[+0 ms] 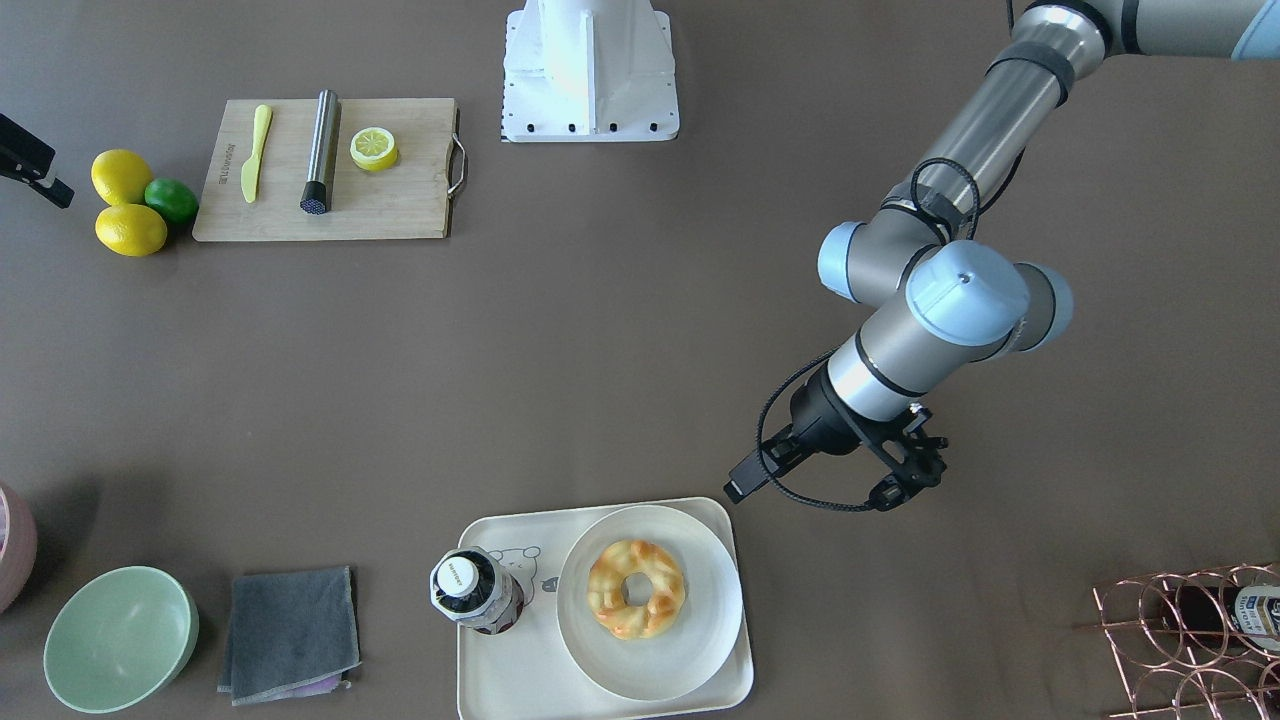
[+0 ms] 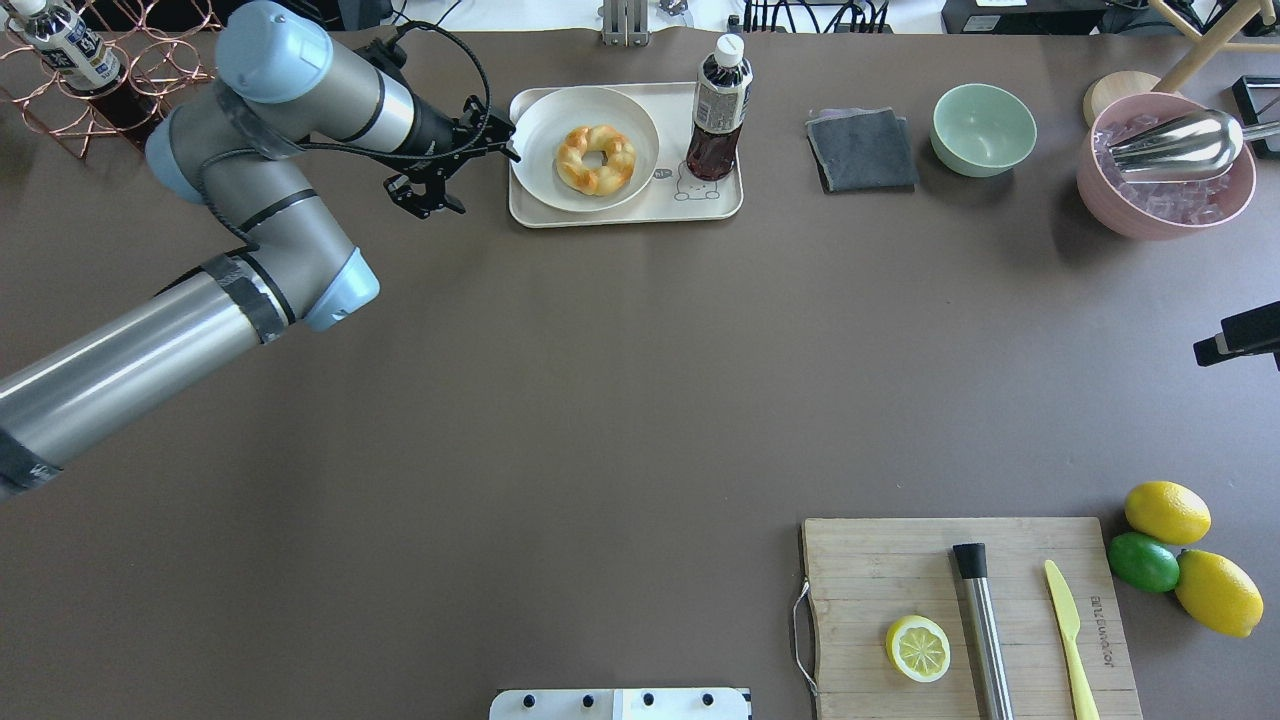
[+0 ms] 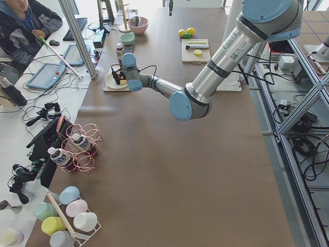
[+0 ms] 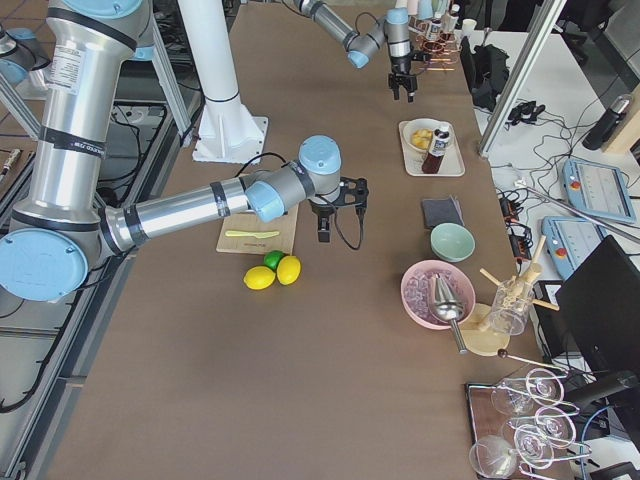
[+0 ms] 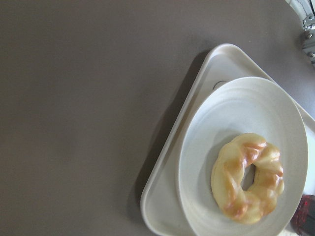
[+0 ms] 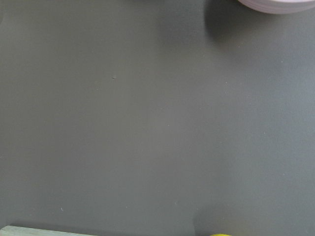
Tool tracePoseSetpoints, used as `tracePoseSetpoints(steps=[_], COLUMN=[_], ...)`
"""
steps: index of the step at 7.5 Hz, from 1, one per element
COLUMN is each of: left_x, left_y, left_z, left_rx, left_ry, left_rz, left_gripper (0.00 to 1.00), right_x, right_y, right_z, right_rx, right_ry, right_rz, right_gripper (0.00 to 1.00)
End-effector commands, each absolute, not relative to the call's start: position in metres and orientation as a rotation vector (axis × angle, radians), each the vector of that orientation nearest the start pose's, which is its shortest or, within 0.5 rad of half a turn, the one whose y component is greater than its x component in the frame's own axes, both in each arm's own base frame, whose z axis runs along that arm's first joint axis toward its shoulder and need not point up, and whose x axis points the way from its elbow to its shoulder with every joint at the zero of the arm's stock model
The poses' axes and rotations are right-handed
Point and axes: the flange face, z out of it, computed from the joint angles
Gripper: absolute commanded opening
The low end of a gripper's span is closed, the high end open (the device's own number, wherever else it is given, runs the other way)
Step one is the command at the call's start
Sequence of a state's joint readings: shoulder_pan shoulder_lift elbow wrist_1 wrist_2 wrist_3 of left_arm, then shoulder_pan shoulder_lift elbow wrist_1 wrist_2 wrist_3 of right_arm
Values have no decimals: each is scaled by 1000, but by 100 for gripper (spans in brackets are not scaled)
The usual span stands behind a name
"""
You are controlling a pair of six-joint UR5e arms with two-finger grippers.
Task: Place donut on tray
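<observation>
The golden-brown twisted donut [image 1: 636, 588] lies on a round white plate [image 1: 690, 640], and the plate stands on the cream tray [image 1: 500, 680]. The donut also shows in the overhead view [image 2: 595, 160] and the left wrist view [image 5: 248, 179]. My left gripper [image 1: 912, 470] hovers just outside the tray's end nearest it [image 2: 425, 195]; its jaws look open and empty. Of my right gripper [image 4: 325, 222], only a black part shows at the overhead view's right edge [image 2: 1238, 337]. It hangs over bare table near the cutting board, and it is open and empty.
A dark drink bottle [image 2: 718, 110] stands on the tray beside the plate. A grey cloth [image 2: 862, 150], green bowl [image 2: 983, 128] and pink ice bowl [image 2: 1165, 165] follow along the far edge. A copper rack [image 2: 120, 70], a cutting board [image 2: 960, 610] and lemons [image 2: 1190, 560] sit elsewhere.
</observation>
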State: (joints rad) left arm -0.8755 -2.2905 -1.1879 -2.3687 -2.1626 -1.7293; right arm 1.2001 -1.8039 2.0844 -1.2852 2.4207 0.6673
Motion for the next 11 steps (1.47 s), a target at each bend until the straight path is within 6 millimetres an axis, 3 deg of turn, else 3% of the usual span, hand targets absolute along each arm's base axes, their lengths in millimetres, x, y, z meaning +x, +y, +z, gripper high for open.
tracePoseSetpoints(steps=[1,2,3,5,6,8,9,11], left_x=[281,242,193,89,54,-24,-51,-69], left_y=[-594,-557,-518,-444,-421,-410,-407,-401], left_z=[325,351,390,493,540,598,612,633], left_rx=[-132,-98,-30,131,227,346,343,305], left_ry=[1263,1269,1250,1173,1102,907,833,718], left_rz=[-461,-391,-305,-77,52,269,338,388], left_gripper=[97,97,97,97,97,97,97,97], right_x=[-77,-57,-35,1,21,48,59,72], right_y=[-398,-405,-411,-411,-411,-406,-404,-398], right_z=[489,511,537,575,592,617,626,634], right_rx=[48,71,91,119,143,154,149,133], right_ry=[-957,-937,-921,-885,-871,-810,-751,-728], right_rz=[66,60,43,40,26,-12,-34,-49], right_gripper=[100,100,100,100,100,100,100,100])
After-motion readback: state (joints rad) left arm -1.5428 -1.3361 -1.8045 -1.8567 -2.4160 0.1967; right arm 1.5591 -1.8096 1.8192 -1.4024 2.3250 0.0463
